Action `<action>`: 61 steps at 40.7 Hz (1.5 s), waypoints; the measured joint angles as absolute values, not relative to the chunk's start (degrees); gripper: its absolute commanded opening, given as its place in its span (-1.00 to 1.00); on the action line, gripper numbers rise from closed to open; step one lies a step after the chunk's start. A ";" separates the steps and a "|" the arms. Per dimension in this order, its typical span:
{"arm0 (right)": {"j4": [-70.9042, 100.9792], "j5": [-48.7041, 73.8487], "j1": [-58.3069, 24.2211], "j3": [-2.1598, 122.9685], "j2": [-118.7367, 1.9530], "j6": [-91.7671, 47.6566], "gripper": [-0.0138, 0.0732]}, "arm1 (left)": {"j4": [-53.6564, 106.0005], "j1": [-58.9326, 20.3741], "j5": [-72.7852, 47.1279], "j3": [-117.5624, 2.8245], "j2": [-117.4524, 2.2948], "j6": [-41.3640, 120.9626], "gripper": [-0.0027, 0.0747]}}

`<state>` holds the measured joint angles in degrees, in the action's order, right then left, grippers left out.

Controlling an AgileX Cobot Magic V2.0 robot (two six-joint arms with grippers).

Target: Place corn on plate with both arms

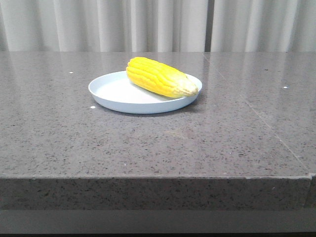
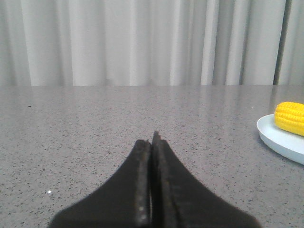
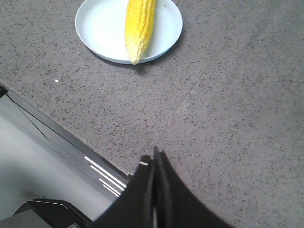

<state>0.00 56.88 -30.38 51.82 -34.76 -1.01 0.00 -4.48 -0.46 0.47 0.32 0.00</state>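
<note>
While you check the front view, note that the corn (image 1: 160,77) lies on the plate (image 1: 116,96), on its right half, with its long axis running diagonally. Its paler tapered tip points to the right and rests at the plate's right rim; its blunt end sits farther back, near the plate's middle. The plate stands on the grey speckled table (image 1: 148,143), set back from the front edge and roughly centred across it. Neither arm appears in the front view.

In the left wrist view, confirm that the left gripper (image 2: 153,142) has its two dark fingers pressed together with no gap between them and nothing clamped. It hovers low over bare table. The plate (image 2: 280,140) and the blunt end of the corn (image 2: 289,118) show only at the frame edge, well apart from the fingers.

In the right wrist view, confirm that the right gripper (image 3: 154,161) is likewise fully closed, fingers touching, holding nothing. It sits near the table's front edge, above the table. The plate (image 3: 99,28) and corn (image 3: 139,26) lie well apart from it, with the corn's tip (image 3: 134,59) overhanging the rim slightly on the side nearest the gripper.

A pleated white curtain (image 1: 148,24) hangs behind the table.
</note>
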 measured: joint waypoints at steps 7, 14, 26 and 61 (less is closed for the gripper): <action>0.00 56.88 -30.38 51.82 -34.76 -1.01 -0.88 | 0.00 -4.48 -0.46 0.47 0.32 0.00 -0.98; 0.00 56.88 -30.38 51.82 -34.76 -1.01 -0.88 | 0.00 -4.48 -0.46 0.47 0.32 0.31 -0.98; 0.00 56.47 -29.75 50.59 -32.97 -0.90 -0.88 | 0.00 -4.48 -0.46 0.47 0.32 0.41 -0.98; 4.18 -0.62 -0.11 -1.47 0.63 -1.02 -0.88 | 0.00 -4.48 -0.46 0.47 0.32 0.41 -0.98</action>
